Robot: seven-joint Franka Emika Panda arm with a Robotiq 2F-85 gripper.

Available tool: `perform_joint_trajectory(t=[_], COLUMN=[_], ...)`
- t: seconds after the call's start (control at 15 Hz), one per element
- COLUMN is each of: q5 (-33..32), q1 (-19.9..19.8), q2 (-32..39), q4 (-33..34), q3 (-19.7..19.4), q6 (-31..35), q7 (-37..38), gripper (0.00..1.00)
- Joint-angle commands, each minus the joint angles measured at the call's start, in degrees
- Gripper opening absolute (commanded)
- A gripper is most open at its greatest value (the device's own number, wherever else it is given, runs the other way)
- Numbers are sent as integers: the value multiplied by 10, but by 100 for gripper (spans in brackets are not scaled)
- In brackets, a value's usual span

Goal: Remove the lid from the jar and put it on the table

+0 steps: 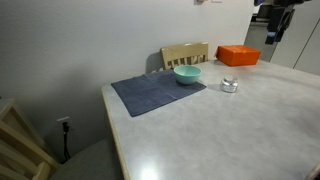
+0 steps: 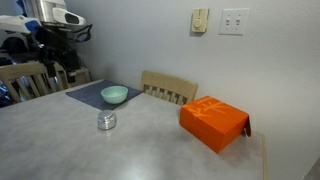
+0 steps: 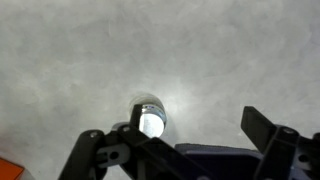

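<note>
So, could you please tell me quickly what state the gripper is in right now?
Gripper: open, holding nothing, well above the jar on the table.

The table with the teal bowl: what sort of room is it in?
Probably a home dining area. A wooden chair is pushed up to the table, the bowl sits on a cloth mat like a place setting, and a household light switch is on the wall.
</note>
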Motion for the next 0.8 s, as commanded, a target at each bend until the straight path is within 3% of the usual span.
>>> perform_joint_trajectory(t=[0.0,0.73], q5=[9,4], q1=[-7,-23], q2=[13,148], q4=[2,30], q3=[3,-3], q6=[23,164], q7=[-3,46], gripper=[100,100])
